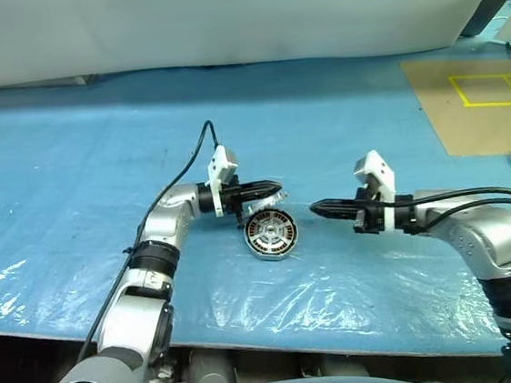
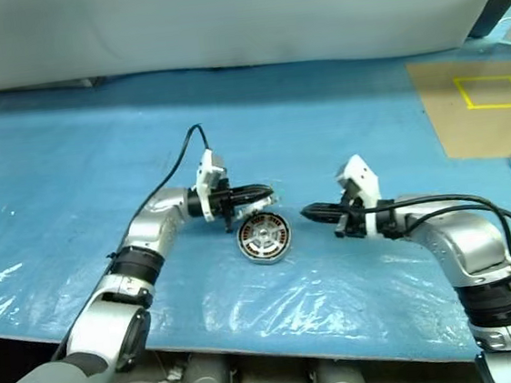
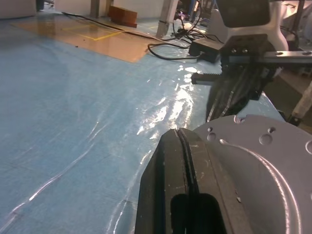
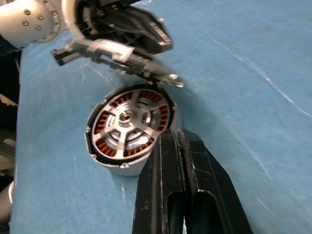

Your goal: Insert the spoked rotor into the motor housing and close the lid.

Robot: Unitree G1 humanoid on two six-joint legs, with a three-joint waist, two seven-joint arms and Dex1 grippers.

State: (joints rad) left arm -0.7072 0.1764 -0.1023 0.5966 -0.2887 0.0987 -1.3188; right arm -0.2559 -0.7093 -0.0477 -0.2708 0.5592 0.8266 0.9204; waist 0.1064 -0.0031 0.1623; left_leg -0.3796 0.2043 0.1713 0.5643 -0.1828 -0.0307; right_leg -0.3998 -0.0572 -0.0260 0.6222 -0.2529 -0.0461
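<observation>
Left tool (image 1: 269, 190), black fingers pinched tight on the rim of the flat round grey metal lid (image 3: 258, 165), carries that disc just behind and slightly above the squat silver-grey motor housing (image 1: 270, 234), which stands on the blue plastic-covered desk (image 1: 71, 174). Seen from the right wrist, the silvery spoked rotor (image 4: 127, 127) already sits inside the housing, its spokes spread over the ring of copper-coloured windings, so the insertion looks done and only the closing remains.

Right tool (image 1: 323, 208), fingers pressed together on nothing, hovers beside the housing on the robot's right, tips aimed toward it but apart from it.

What the next move turns on is the lid's attitude: it is held edge-on by the left tool, which points level across toward the right arm, and the disc appears tilted, not flat, with its near edge just over the housing's far rim. By that reading, the lid must travel a short way toward the robot and settle level, its centre over the rotor's hub, before it can drop squarely onto the open top. The left arm is the nearer and already loaded; the empty right one is placed to steady the housing from its side if the lid binds or nudges the cylinder.
</observation>
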